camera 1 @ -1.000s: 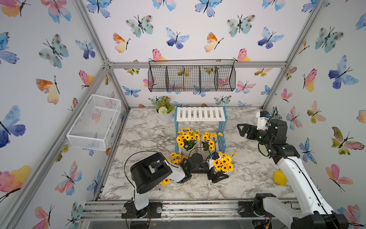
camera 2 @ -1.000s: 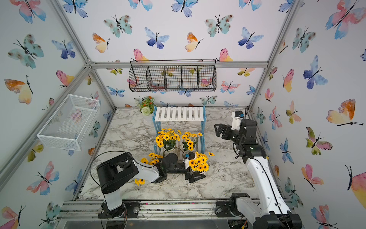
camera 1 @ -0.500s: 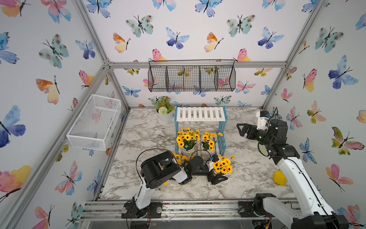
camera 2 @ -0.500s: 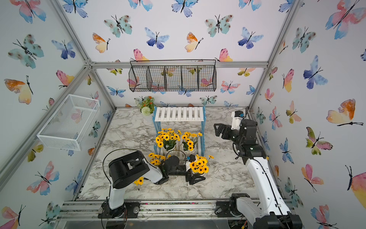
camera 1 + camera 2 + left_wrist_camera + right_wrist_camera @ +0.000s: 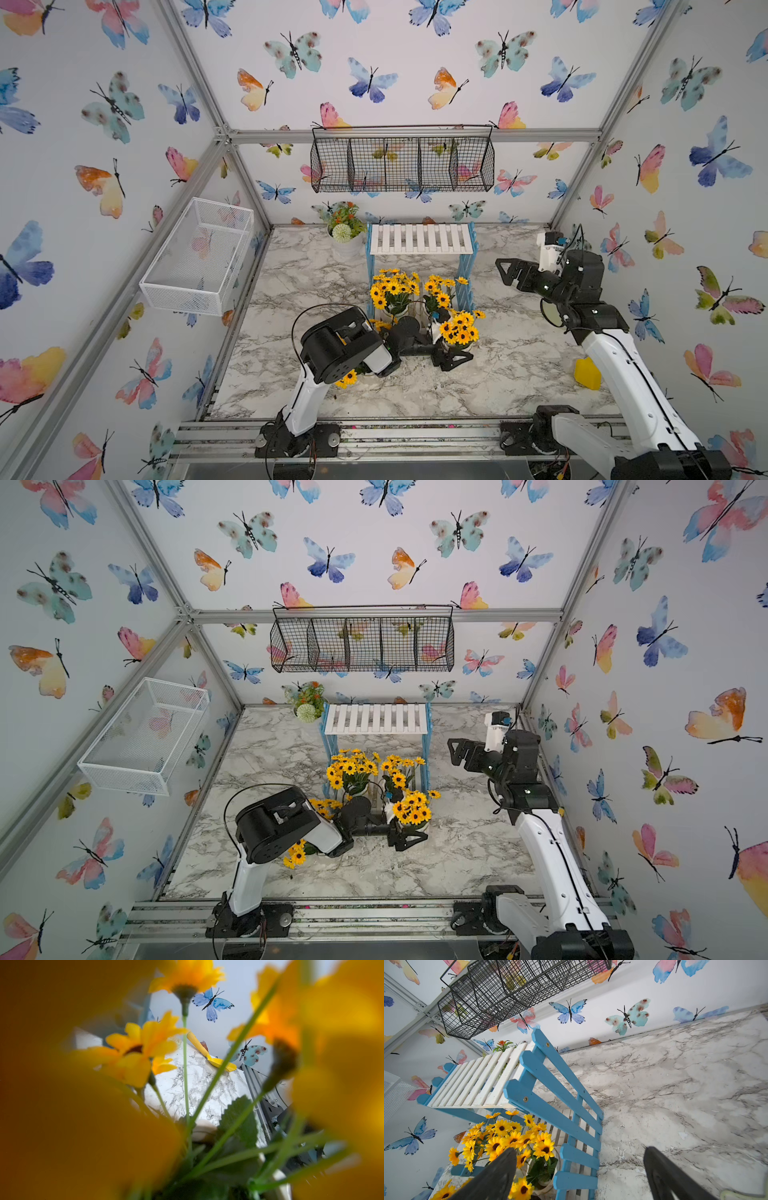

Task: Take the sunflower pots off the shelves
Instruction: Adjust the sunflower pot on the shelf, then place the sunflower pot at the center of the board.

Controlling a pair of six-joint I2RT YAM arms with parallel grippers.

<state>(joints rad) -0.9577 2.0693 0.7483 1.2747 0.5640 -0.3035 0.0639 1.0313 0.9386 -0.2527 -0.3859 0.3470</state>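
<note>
Counting four sunflower pots (image 5: pixel 392 289) (image 5: pixel 439 293) (image 5: pixel 459 331) (image 5: pixel 348 377), two on shelves (image 5: pixel 420 239); right tool (image 5: pixel 501 272) gapes, left tool (image 5: pixel 453 359) unclear.

A: Where are the shelves (image 5: pixel 420 239)?
B: Back of the table (image 5: pixel 519 374), under the wire basket (image 5: pixel 402 164).
A: And on them?
B: Two sunflower pots (image 5: pixel 392 291) on the lower board (image 5: pixel 559 1133); a third pot (image 5: pixel 459 332) just before it.

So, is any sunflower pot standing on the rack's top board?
No: in a top view the top board shows only bare white slats, no pot on it.
</note>
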